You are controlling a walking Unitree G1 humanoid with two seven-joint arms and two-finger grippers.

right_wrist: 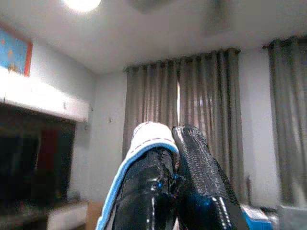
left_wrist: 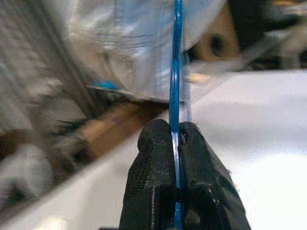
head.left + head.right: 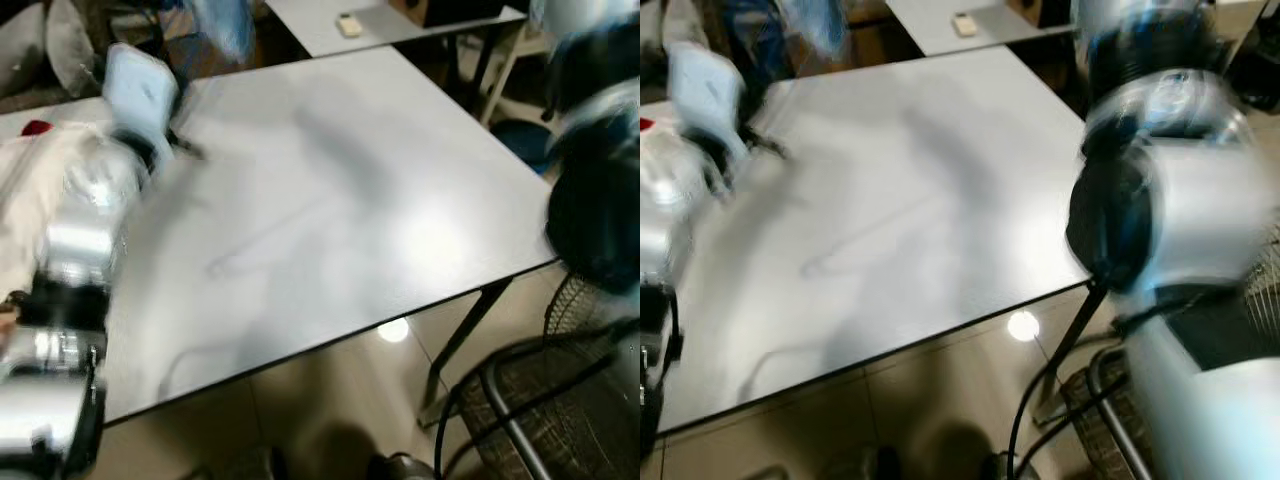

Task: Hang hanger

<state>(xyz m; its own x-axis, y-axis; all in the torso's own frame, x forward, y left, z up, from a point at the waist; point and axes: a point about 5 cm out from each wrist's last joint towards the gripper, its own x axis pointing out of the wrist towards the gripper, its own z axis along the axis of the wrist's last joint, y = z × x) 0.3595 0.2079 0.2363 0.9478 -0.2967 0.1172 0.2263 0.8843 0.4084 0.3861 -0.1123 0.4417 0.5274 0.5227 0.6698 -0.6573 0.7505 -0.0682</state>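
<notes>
Blue thin hanger point(image 2: 177, 72) pinched in left hand point(image 2: 177, 139) | right hand point(image 1: 173, 132) clenched | smooth white table point(image 3: 330, 200)

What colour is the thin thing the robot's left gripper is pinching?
Blue. The thin blue plastic hanger shows best in the left wrist view, clamped in the left gripper.

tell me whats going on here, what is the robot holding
The robot stands at a white table. Its left end effector is shut on a thin blue hanger, with pale clothing right behind it, near the table's far left edge. The right end effector is raised and points up toward grey curtains, shut on a bit of white, blue-edged fabric. The head views are blurred. No rail or hook can be made out.
</notes>
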